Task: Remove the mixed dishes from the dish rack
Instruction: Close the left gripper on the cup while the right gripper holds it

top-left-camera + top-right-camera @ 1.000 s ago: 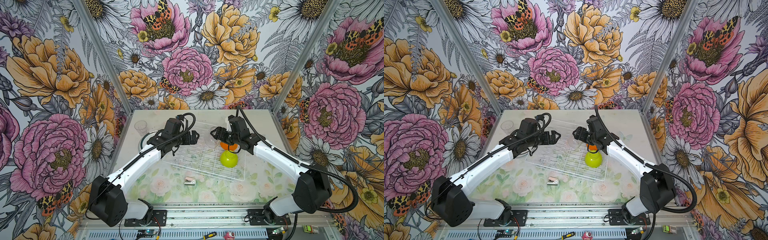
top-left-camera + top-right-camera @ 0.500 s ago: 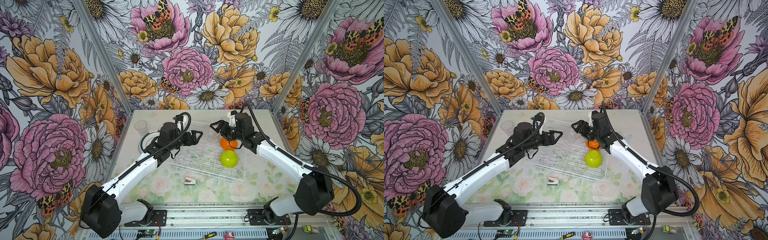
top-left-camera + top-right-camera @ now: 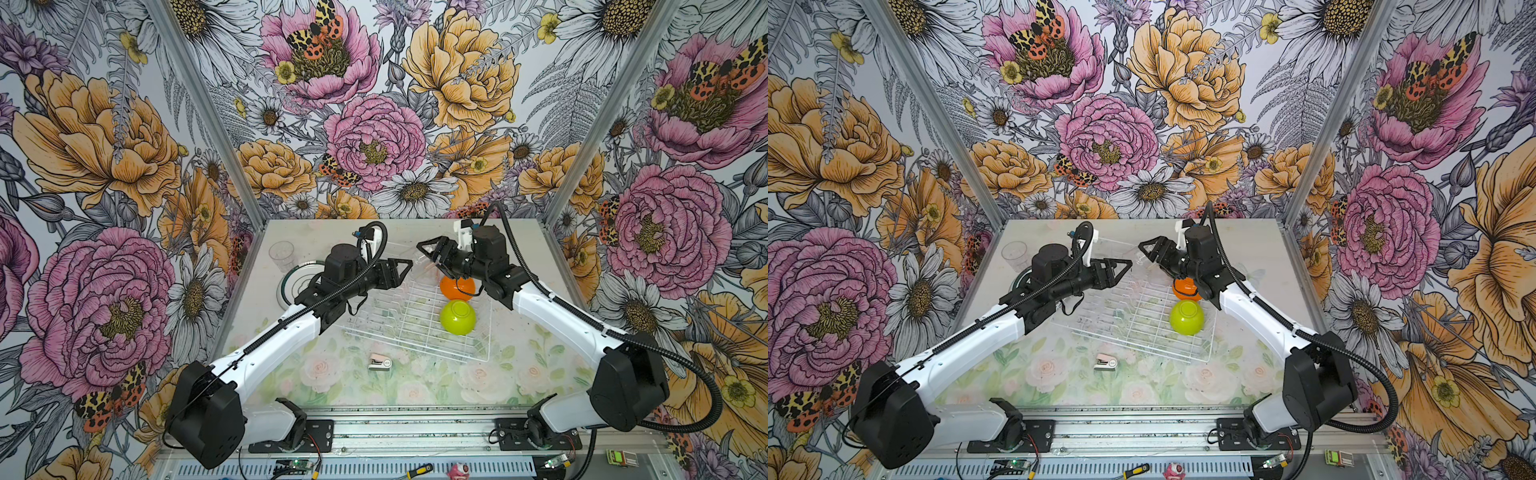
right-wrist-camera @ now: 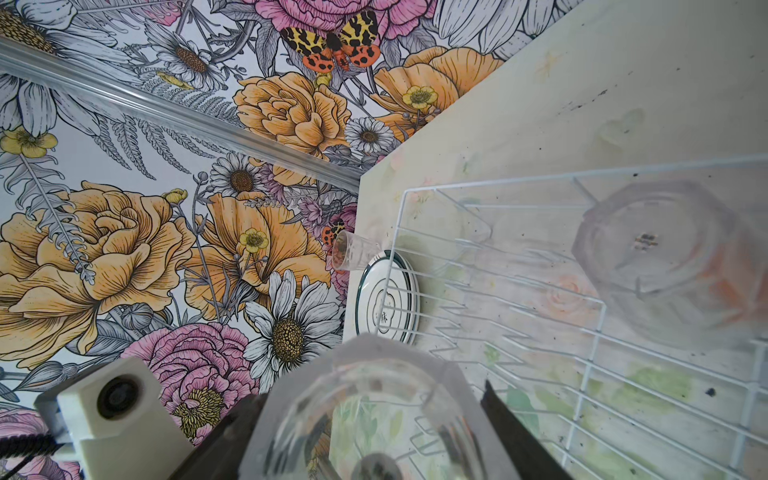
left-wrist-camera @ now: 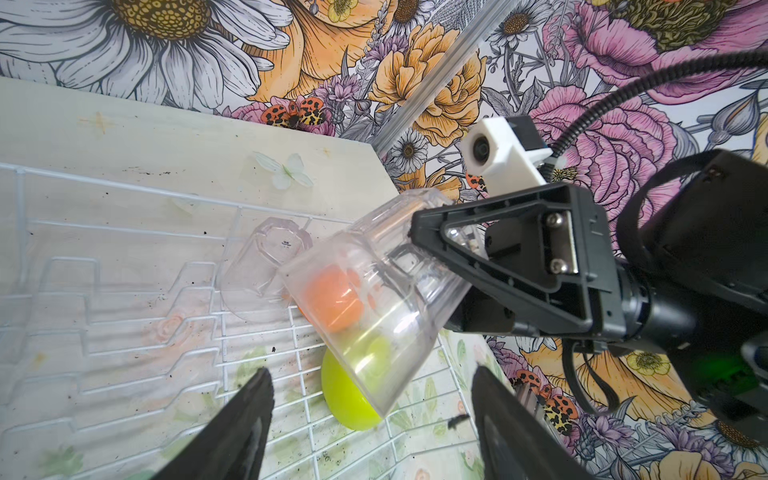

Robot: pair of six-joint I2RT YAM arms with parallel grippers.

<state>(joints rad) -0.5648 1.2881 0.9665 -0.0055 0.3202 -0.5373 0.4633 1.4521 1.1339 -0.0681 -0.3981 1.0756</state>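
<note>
**Tabletop (image 3: 332, 386) Station: Tumbler Handling**

Outside the dish rack (image 3: 395, 328), a standing tumbler (image 3: 281, 254) and a plate (image 3: 291, 286) are resting. Your left gripper (image 3: 401, 272) is gaping wide, empty. Your right gripper (image 3: 430, 253) is clamping the held tumbler (image 5: 365, 316) above the rack. You are likely handling something light, rigid and slick: grip mid-wall.

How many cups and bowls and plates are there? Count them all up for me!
Clear tumblers: 3 (standing tumbler, racked tumbler, held tumbler)
Bowls: 2 (orange bowl, lime-green bowl)
Teal-rimmed plate: 1 showing
Total: 6
</note>
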